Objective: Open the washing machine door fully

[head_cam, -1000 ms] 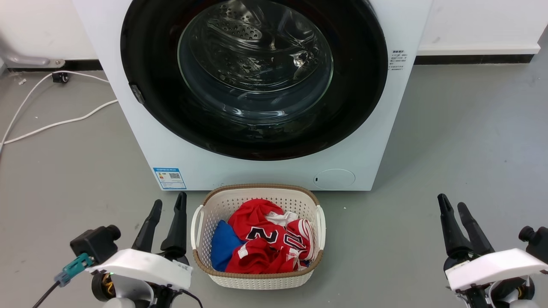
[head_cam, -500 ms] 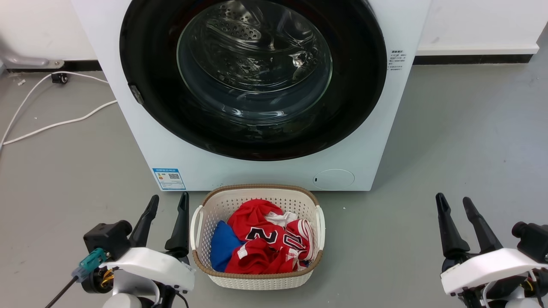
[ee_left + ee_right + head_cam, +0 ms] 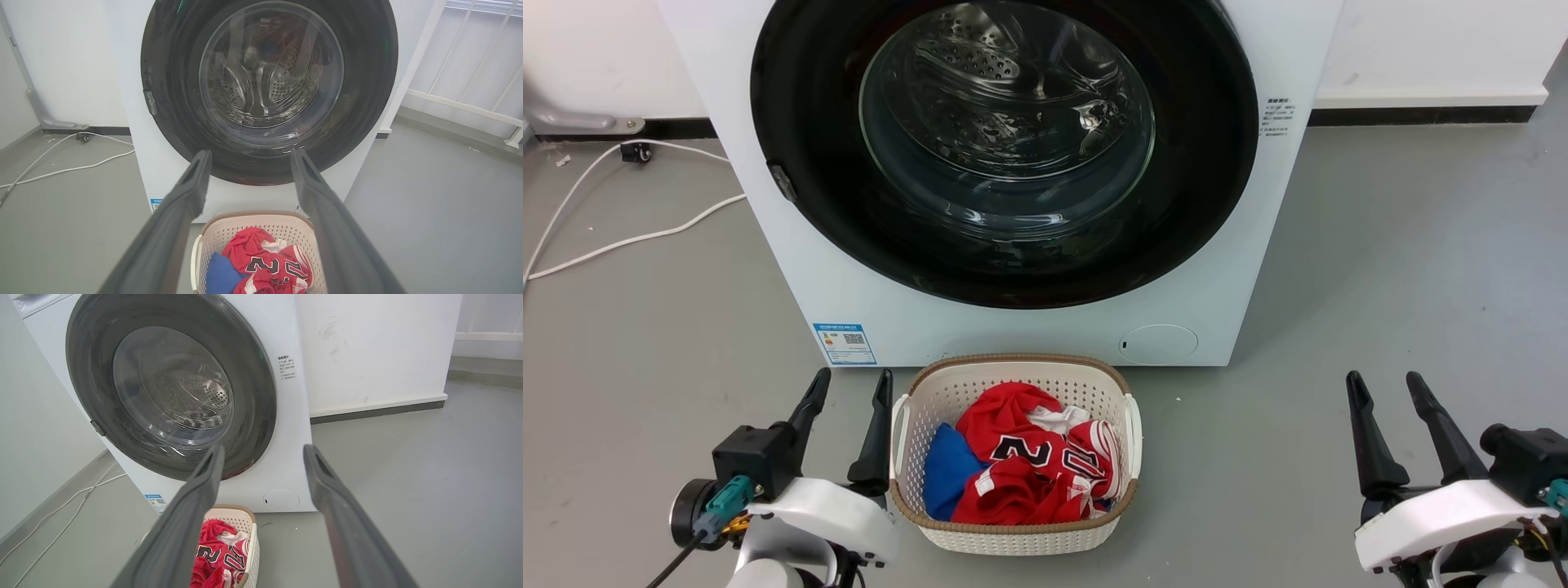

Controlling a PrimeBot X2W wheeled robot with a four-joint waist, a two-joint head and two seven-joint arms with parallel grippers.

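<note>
while the washing machine door (image 3: 1006,143) sits shut, flush against the front of the washing machine (image 3: 1013,335), you have the left gripper (image 3: 854,376) low, just beside the laundry basket (image 3: 1013,360), its fingers spread and holding nothing. your right gripper (image 3: 1383,378) hangs over the grey floor (image 3: 1339,286), well off to the basket's other side, likewise parted. both are well short of the door.

Left gripper (image 3: 854,376) and right gripper (image 3: 1383,377) each had two long, dark, tapered fingers (image 3: 874,441). Wrist shells (image 3: 825,510) were glossy white, camera blocks (image 3: 756,457) black. Teal connector (image 3: 727,496) carried a black cable (image 3: 674,560); yellow wiring (image 3: 734,525) sat beneath.
</note>
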